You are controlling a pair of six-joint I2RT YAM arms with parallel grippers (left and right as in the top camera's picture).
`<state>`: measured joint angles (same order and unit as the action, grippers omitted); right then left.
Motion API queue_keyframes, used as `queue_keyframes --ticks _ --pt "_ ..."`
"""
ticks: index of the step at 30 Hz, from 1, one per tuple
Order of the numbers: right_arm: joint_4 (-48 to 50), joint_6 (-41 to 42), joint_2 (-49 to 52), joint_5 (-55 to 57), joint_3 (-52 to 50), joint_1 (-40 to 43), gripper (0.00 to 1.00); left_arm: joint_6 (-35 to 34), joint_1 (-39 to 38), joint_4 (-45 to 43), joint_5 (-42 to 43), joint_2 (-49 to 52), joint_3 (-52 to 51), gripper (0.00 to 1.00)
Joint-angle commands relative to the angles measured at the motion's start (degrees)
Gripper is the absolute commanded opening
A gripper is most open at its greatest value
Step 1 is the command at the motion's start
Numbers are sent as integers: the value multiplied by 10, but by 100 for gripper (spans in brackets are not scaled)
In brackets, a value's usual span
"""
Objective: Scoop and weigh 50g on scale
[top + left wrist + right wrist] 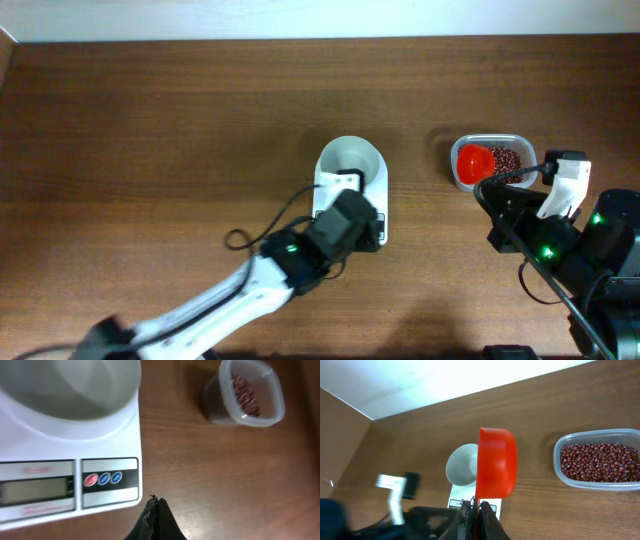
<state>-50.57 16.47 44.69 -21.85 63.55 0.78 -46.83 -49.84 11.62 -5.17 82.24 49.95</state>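
Note:
The white scale stands mid-table, and its round bowl holds nothing. My left gripper is shut and empty, its tips just off the scale's front edge to the right of the coloured buttons. The red-brown beans lie in a clear tub to the right of the scale. My right gripper is shut on the handle of an orange-red scoop, held on edge. From above, the scoop hangs over the tub's left part, and its inside looks bare.
The left arm runs from the lower left across the front of the table to the scale. The right arm's body fills the lower right corner. A pale wall edge borders the table's far side.

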Motion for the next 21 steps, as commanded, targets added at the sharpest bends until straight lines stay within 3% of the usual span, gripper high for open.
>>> queue_keyframes --ticks 1,9,21 --pt "-2 -2 -3 14 11 4 4 15 -7 -24 -23 68 5 0" --pt "-2 -2 -3 48 11 4 4 16 -7 10 -134 88 5 0" --pt "-2 -2 3 50 11 4 4 15 -7 10 -137 98 4 0"
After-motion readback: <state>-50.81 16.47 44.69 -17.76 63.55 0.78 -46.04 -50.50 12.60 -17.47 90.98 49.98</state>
